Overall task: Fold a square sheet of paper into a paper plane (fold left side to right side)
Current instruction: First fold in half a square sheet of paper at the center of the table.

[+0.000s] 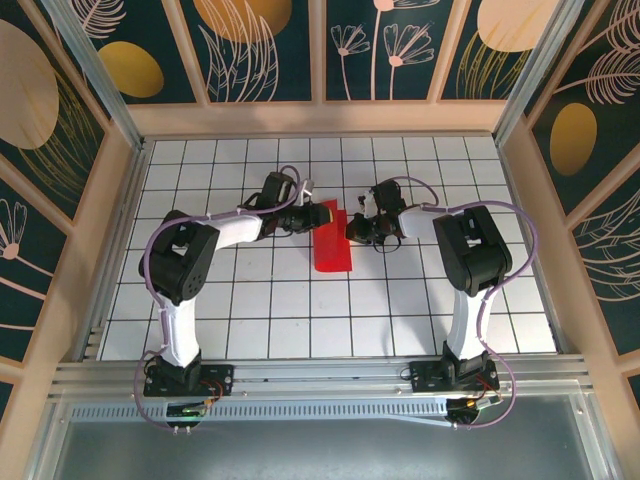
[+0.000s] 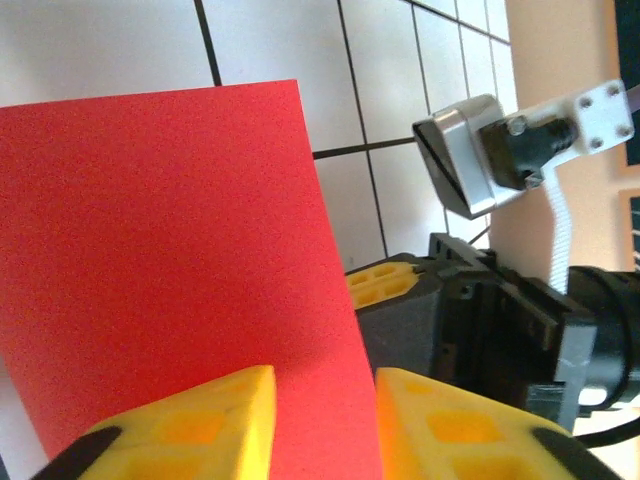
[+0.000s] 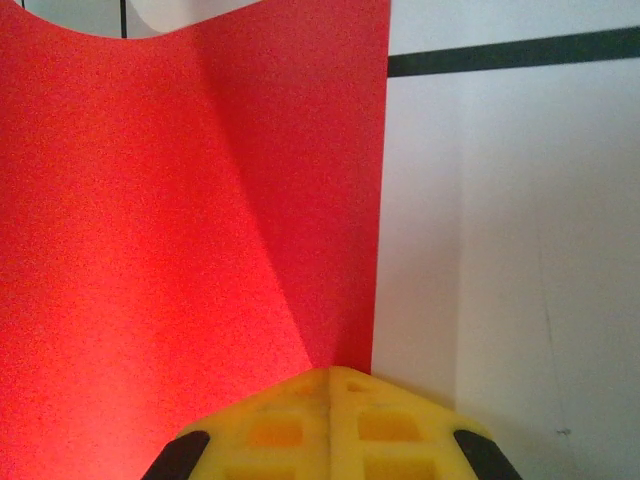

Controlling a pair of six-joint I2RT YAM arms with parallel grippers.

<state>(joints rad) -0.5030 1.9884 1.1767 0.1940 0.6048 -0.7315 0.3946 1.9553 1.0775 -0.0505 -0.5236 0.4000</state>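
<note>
1. My left claw (image 2: 325,425) hangs low over the square sheet of paper (image 1: 332,240). Its 2 yellow fingers (image 2: 190,425) stand apart with a narrow gap, so it is released, and red shows through that gap.
2. My right claw (image 3: 330,415) is clenched, the 2 pads meeting in 1 seam. The tips sit right at the sheet's right edge. I cannot tell whether they pinch the paper or just press on it.
3. From above, the sheet reads as a narrow red strip near the middle of the table (image 1: 250,300), running away from my bases. My left claw is at its left side and my right claw at its right.
4. Through my right wrist camera the paper is not flat. A soft bend runs up it and the left part is shaded differently.
5. Through my left wrist camera a sharp corner of the sheet points toward the far grid lines.
</note>
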